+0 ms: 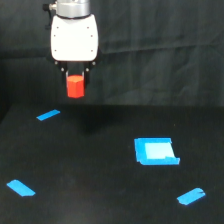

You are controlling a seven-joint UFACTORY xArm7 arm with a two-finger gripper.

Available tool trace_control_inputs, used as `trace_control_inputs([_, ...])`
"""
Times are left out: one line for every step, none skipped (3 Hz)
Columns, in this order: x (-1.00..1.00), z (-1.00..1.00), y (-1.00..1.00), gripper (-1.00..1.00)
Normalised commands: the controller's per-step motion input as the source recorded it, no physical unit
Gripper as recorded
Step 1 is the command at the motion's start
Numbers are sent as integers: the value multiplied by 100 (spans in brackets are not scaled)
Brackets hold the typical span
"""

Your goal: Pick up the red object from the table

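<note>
The red object (75, 86), a small red-orange stubby block, hangs in the air at the upper left of the exterior view, well above the black table (100, 165). My gripper (75, 84), below its white housing, is shut on the block's sides; the fingers are mostly hidden by the block and the dark backdrop. The block touches nothing underneath it.
On the table lie a blue square patch (156, 151) right of centre, a blue tape strip (48, 115) below the gripper at left, another blue strip (20, 188) at front left and a third blue strip (191, 196) at front right. A black curtain (160, 50) hangs behind.
</note>
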Motion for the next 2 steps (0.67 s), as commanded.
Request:
trace_control_inputs([0,5,-2,-100])
trace_control_inputs([2,11,-1,-100])
